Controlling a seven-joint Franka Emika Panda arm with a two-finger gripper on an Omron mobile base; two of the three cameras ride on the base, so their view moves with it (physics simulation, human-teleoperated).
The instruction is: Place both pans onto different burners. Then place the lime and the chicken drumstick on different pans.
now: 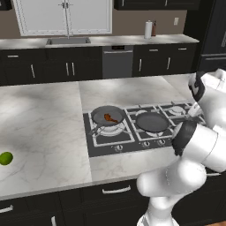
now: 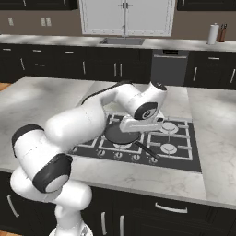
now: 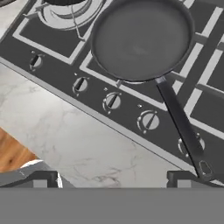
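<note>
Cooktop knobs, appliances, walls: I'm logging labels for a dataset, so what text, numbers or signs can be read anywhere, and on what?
None can be read.
Knobs on the cooktop: pointer bars, no numbers or marks.
Dishwasher panel: dark strip, too blurred to read.
Pans, counter: no text.

Kitchen: cooktop (image 1: 145,128), sink (image 1: 68,41), cabinets (image 1: 39,66)

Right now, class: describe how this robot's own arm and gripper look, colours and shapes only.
The arm is glossy white, built of rounded, bulbous segments with dark, near-black bands at the joints. The gripper ends in two small, dark, blocky finger tips. Small dark markings are discernible.
</note>
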